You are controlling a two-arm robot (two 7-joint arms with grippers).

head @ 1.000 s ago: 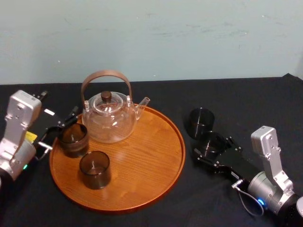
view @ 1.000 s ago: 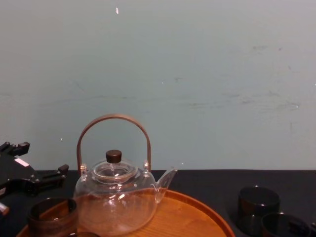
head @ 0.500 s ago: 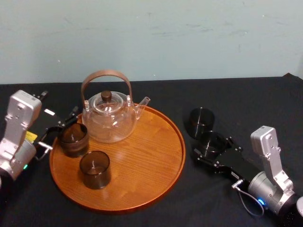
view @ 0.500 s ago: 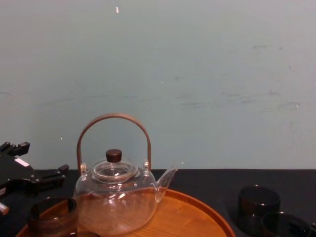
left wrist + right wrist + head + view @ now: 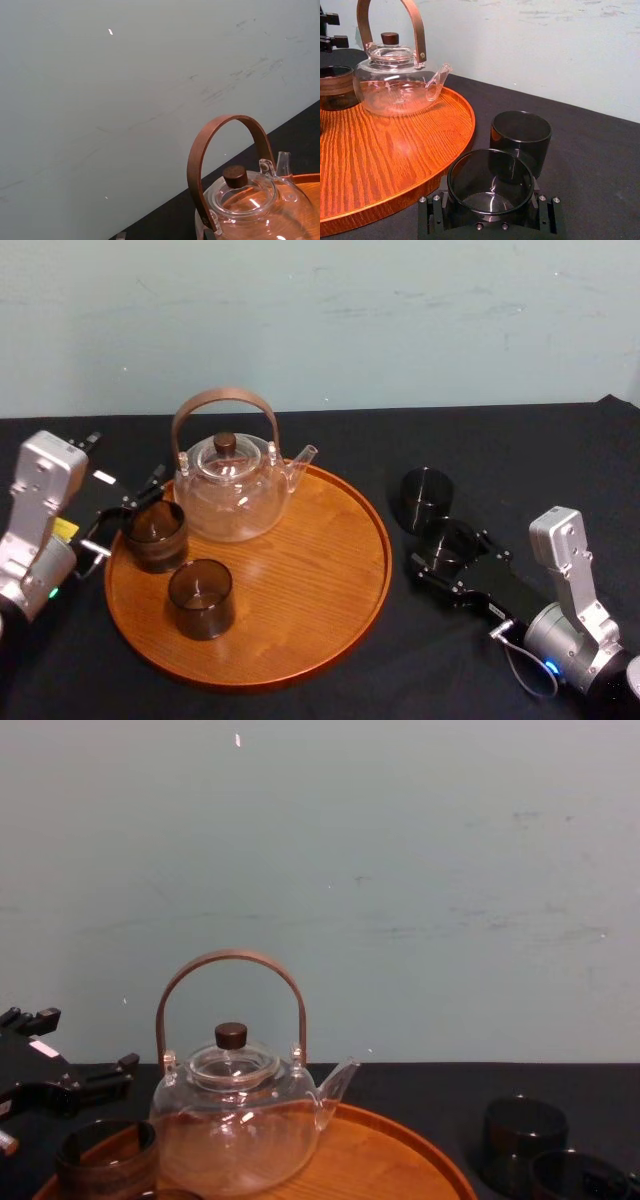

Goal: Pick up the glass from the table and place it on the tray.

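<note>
The right gripper (image 5: 447, 558) is low over the black table (image 5: 520, 470). Its jaws pinch the dark glass (image 5: 490, 182) between them. A second glass (image 5: 521, 135) stands just past the jaws. The tray (image 5: 300, 640) lies near, beside them. The left gripper (image 5: 128, 512) has its jaws spread by a brown cup (image 5: 153, 533) on the tray.

orange-brown tray (image 5: 300, 590) (wood-grained) — black table (image 5: 530, 455), dark glass (image 5: 490, 186)

The surface (image 5: 540, 455), draped in matte black cloth, carries a large round wooden tray (image 5: 300, 585). Just right of the tray stands a dark glass (image 5: 426, 498), upright, with a second dark glass (image 5: 489, 182) just nearer the robot.
</note>
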